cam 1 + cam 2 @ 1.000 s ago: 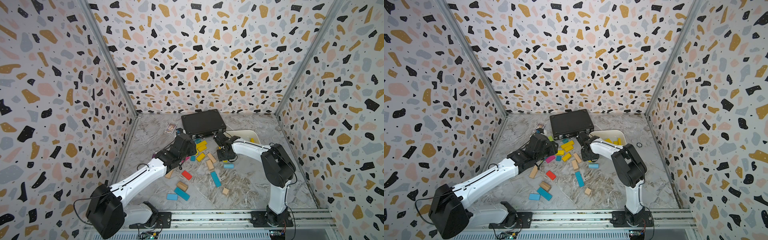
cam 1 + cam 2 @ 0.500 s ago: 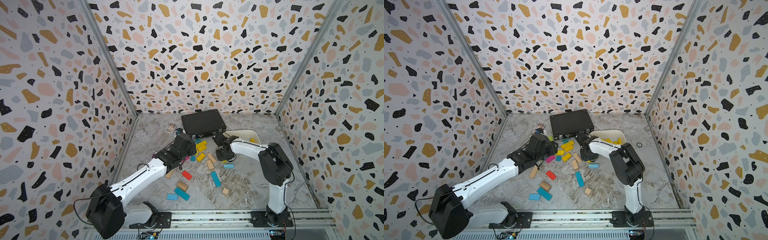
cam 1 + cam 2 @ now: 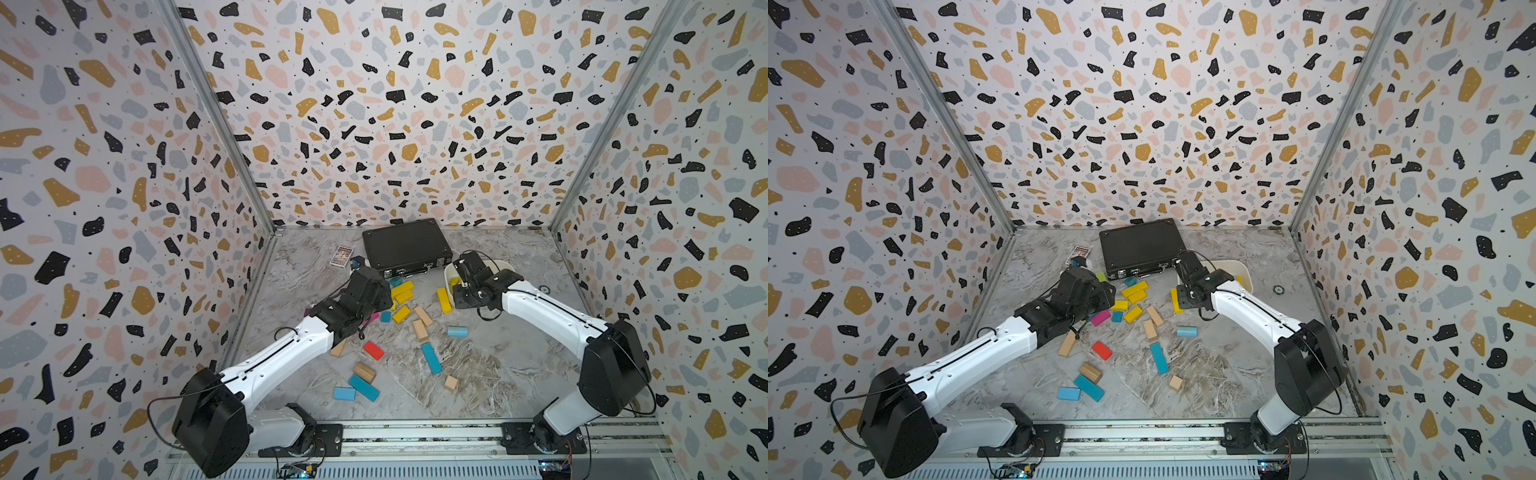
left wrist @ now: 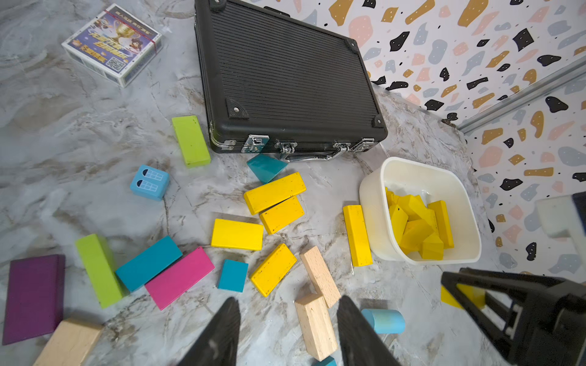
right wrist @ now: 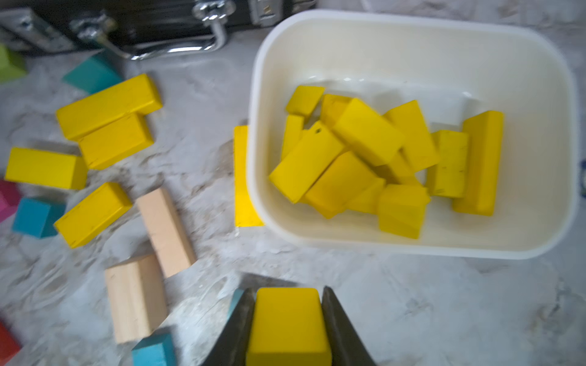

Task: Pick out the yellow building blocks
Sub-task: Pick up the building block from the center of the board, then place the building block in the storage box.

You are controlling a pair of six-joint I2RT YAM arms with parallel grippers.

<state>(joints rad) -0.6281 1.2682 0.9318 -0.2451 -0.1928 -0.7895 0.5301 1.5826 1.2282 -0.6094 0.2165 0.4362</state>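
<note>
One yellow block (image 5: 288,320) sits pinched between the fingers of the right end effector (image 5: 287,293). The jaws are narrowed flat against its two sides, and it is held above the tabletop (image 5: 444,317) near the white bin (image 5: 412,250). The right arm (image 3: 552,316) runs from its bent elbow by the front rail across to the bin. The left end effector (image 4: 288,299) hangs with its jaws apart and nothing clamped, over two tan blocks (image 4: 317,323). The left arm (image 3: 286,353) stretches diagonally from the rail to the coloured scatter.

In both top views the right wrist covers most of the bin, so neither the grip nor the bin's contents can be made out from above. The left wrist hides its own fingers there too. The right wrist view is softly blurred and cuts off the held block's lower end.

Only the wrist views show the heap of yellow blocks in the bin (image 5: 367,136). The left wrist view shows five loose yellow blocks (image 4: 237,234) on the tabletop, between the bin and the black case (image 4: 285,79). One of them, a yellow bar (image 4: 357,234), lies along the bin's outer wall. In the right wrist view the rim hides part of it.
</note>
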